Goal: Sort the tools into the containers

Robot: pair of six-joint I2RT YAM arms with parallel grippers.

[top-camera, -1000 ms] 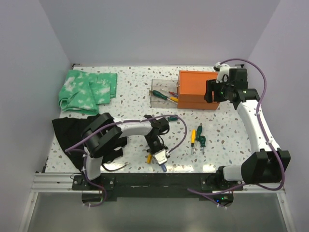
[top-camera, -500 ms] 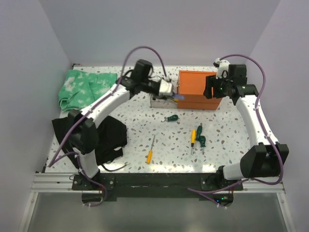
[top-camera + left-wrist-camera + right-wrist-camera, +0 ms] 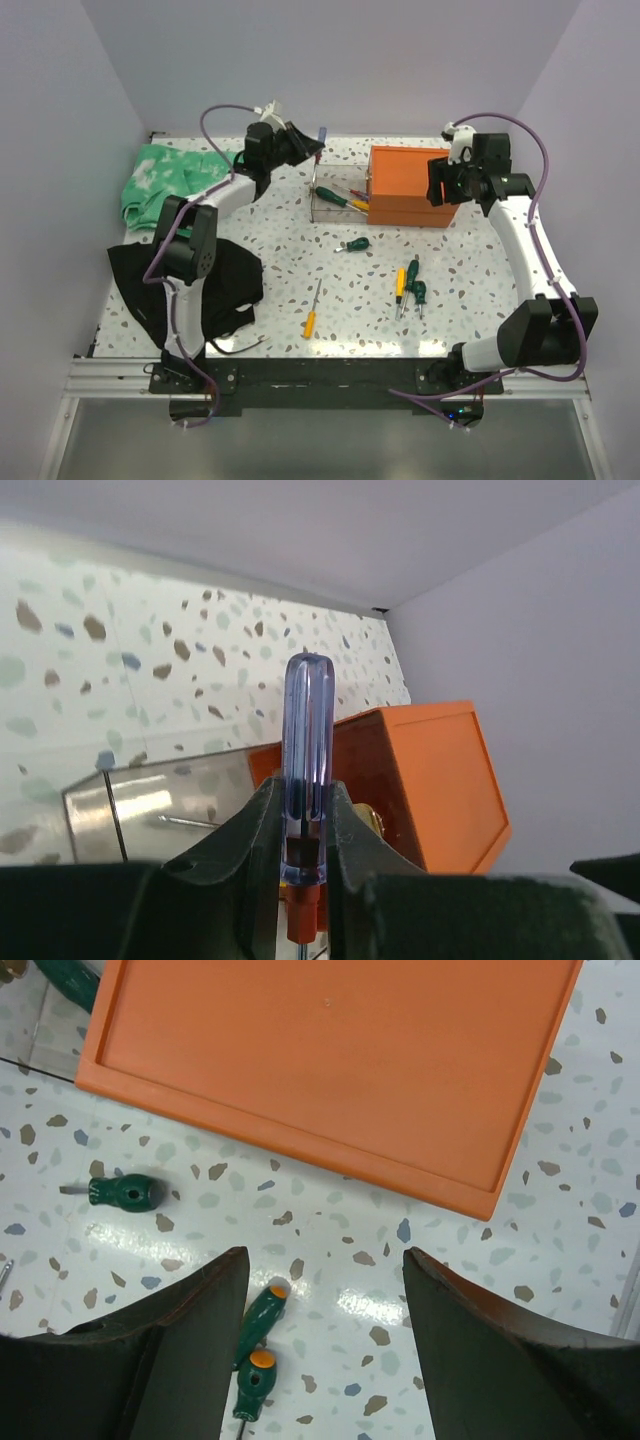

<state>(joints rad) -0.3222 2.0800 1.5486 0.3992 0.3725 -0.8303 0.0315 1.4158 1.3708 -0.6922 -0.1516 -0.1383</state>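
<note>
Blue screwdriver (image 3: 303, 740) in left gripper (image 3: 303, 815); drawer (image 3: 316, 205) and orange chest (image 3: 405, 185) beside.

Count from my side: one blue-handled screwdriver (image 3: 305, 730) in the left gripper (image 3: 302, 805). One clear drawer (image 3: 315, 196) just below it, with at least three screwdrivers inside; I can't split them cleaner. One orange chest (image 3: 330, 1070) under the right gripper (image 3: 325, 1256). Loose near that gripper: one stubby green screwdriver (image 3: 125, 1192), two green screwdrivers (image 3: 262, 1312), one yellow screwdriver (image 3: 400, 282). One lone yellow screwdriver (image 3: 310, 322) well apart from both grippers. One green cloth (image 3: 180, 185), one black cloth (image 3: 195, 280).
</note>
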